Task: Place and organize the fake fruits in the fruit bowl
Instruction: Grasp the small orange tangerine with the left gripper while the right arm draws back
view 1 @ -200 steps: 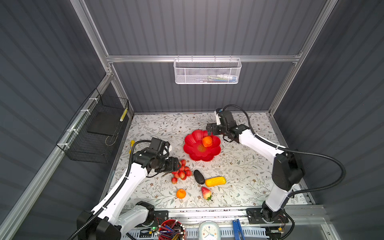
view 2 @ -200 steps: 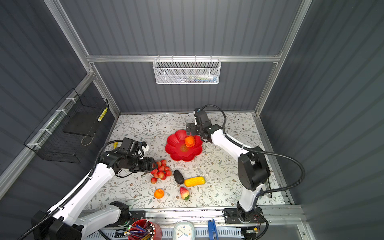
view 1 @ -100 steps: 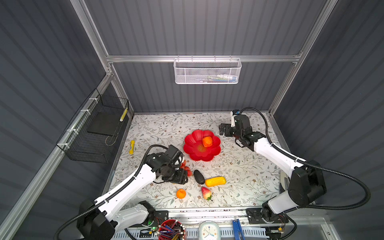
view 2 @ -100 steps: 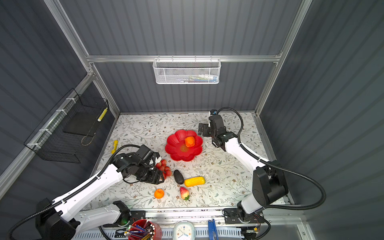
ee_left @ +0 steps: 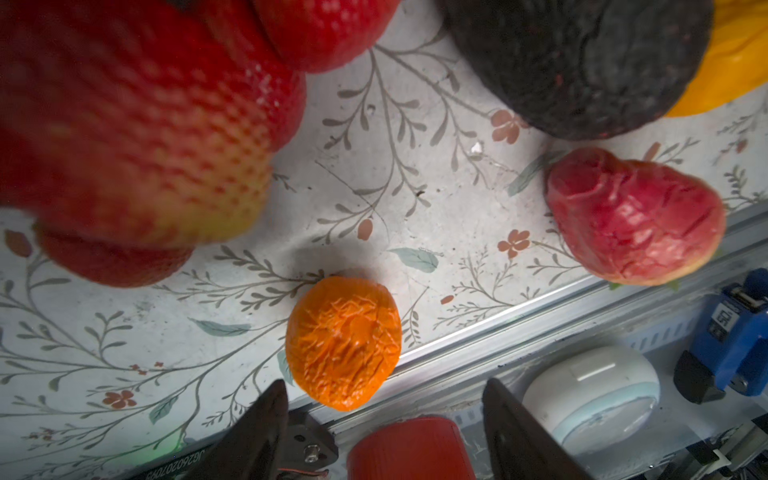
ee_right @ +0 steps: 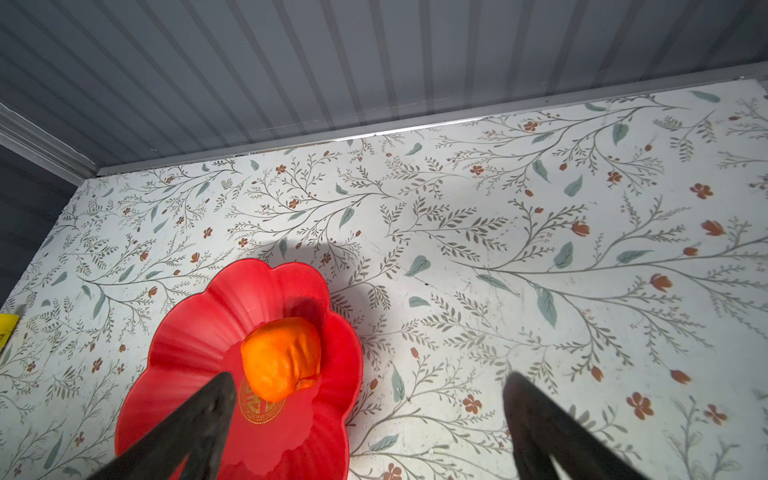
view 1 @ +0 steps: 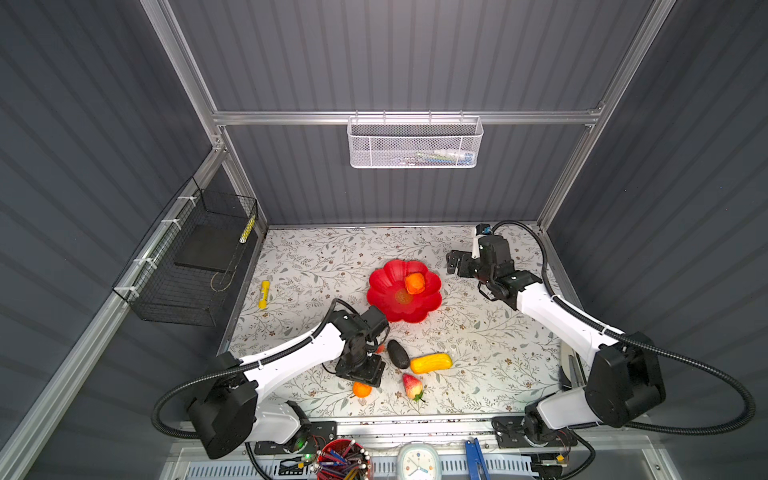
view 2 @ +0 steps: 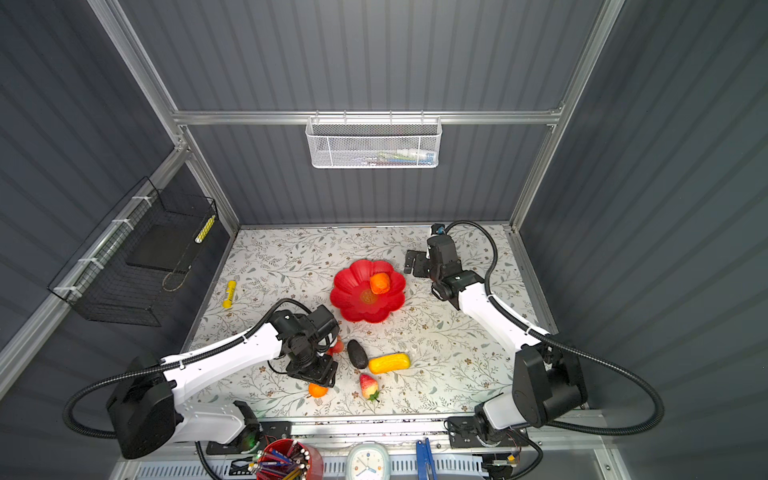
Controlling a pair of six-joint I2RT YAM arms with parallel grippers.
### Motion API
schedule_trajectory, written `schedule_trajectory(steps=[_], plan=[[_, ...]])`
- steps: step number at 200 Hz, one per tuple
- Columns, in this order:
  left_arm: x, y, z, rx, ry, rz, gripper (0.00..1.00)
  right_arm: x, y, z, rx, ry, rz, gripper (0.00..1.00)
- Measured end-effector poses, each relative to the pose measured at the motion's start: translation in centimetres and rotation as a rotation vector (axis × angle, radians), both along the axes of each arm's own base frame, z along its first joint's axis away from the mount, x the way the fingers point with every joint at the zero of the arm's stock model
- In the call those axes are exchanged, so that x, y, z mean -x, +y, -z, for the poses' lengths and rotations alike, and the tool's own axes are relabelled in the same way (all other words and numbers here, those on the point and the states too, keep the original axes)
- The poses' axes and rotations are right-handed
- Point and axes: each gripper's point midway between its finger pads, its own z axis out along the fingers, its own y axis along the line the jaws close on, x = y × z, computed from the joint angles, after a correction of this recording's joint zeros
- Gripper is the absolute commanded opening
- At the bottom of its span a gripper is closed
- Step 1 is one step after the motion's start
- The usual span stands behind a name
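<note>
The red flower-shaped fruit bowl holds the blocky orange fruit. My right gripper hangs open and empty just right of the bowl. On the mat lie the avocado, the yellow fruit, the strawberry and the small orange. My left arm covers most of the red bunch. The left gripper is open above the mat, beside the small orange, holding nothing.
A yellow marker lies at the mat's left edge. Past the front rail stand a red cup of pens and a clock. A black wire basket hangs on the left wall, a white one on the back wall.
My left arm has moved down and toward the front rail, its gripper now near the small orange and pointing nearly straight down. My right gripper has drawn back right, off the bowl.
</note>
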Motion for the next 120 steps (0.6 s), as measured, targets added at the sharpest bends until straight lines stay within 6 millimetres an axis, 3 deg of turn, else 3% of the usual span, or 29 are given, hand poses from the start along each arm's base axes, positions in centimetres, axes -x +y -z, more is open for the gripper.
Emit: schedule_trajectory(steps=[48, 120], plan=[[0.2, 0.8, 1.6, -0.098, 0.034, -0.009, 0.75, 0.2, -0.8, -0.6, -0.011, -0.020, 0.013, 0.99], [0.1, 0.9, 2.7, -0.138, 0.058, -0.012, 0.41, 0.2, -1.7, -0.3, -0.017, -0.021, 0.034, 0.99]])
